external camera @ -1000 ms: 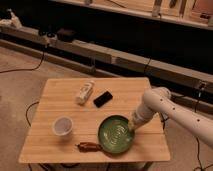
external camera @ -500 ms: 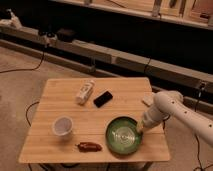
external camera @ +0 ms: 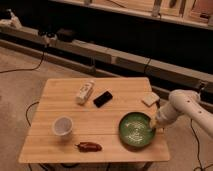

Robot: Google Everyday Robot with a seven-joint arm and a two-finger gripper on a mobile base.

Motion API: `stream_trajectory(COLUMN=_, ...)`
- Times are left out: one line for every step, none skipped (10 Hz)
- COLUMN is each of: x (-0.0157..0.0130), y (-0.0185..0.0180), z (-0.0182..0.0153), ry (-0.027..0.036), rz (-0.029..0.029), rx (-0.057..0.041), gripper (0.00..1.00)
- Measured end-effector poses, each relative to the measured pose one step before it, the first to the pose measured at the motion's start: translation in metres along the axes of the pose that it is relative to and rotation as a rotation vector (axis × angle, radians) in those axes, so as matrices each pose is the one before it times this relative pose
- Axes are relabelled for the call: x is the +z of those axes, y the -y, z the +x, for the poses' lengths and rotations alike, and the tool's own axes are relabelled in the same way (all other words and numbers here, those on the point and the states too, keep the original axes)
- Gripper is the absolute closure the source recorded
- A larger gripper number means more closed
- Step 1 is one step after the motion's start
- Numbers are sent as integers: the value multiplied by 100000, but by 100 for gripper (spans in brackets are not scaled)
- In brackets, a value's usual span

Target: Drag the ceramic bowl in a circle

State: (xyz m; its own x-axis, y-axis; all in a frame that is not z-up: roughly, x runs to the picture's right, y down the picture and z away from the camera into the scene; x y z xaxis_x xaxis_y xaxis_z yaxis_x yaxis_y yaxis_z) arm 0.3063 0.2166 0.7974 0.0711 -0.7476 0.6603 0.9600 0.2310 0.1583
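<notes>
The ceramic bowl, wide, shallow and green with pale swirl marks inside, sits on the wooden table near its front right corner. My gripper reaches in from the right on a white arm. It is down at the bowl's right rim, shut on the rim. The fingertips are hidden against the bowl's edge.
A small white cup stands front left, with a reddish-brown oblong object near the front edge. A white carton and a black phone lie mid-table. A pale square item lies at the right edge. Cables run on the floor.
The bowl has slid to the right across the table, moving together with my gripper and arm. The other objects have stayed put.
</notes>
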Motion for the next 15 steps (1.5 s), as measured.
stream_trajectory(x=-164, y=-836, z=536, ry=-837, rz=-872, rx=1726, gripper=89)
stream_trajectory(x=-227, y=-1293, z=1212, ry=-1404, rz=-1628, rx=2617, gripper=89)
stream_trajectory(x=-70, y=-861, z=1546, ry=-1294, rz=-1581, rx=1620, gripper=89)
stream_trajectory(x=18, y=-342, z=1127, ry=-737, rz=-1070, rx=603, gripper=89)
stream_trajectory(x=1, y=-15, z=1480, ry=-904, rz=-1113, rx=190, gripper=89)
stream_trajectory(x=36, y=293, z=1533, ry=-705, rz=-1081, rx=-668, gripper=89)
stream_trajectory(x=-103, y=519, z=1732, ry=-1065, rz=-892, rx=-917, gripper=89)
stream_trajectory(x=-139, y=410, z=1050, ry=-656, rz=-534, rx=-812, gripper=89)
stream_trajectory(x=-203, y=589, z=911, ry=-622, rz=-167, rx=-1046, gripper=89)
stream_trajectory(x=-187, y=874, z=901, ry=-539, rz=-102, rx=-1633, gripper=89)
stream_trajectory(x=-191, y=1170, z=848, ry=-600, rz=42, rx=-2055, gripper=89)
stream_trajectory(x=9, y=1405, z=850, ry=-592, rz=370, rx=-2052, gripper=89)
stream_trajectory(x=120, y=1295, z=812, ry=-955, rz=767, rx=-1605, gripper=89)
stream_trajectory(x=244, y=533, z=357, ry=-641, rz=718, rx=-374, gripper=89)
stream_trajectory(x=667, y=714, z=426, ry=-898, rz=1512, rx=794, gripper=89)
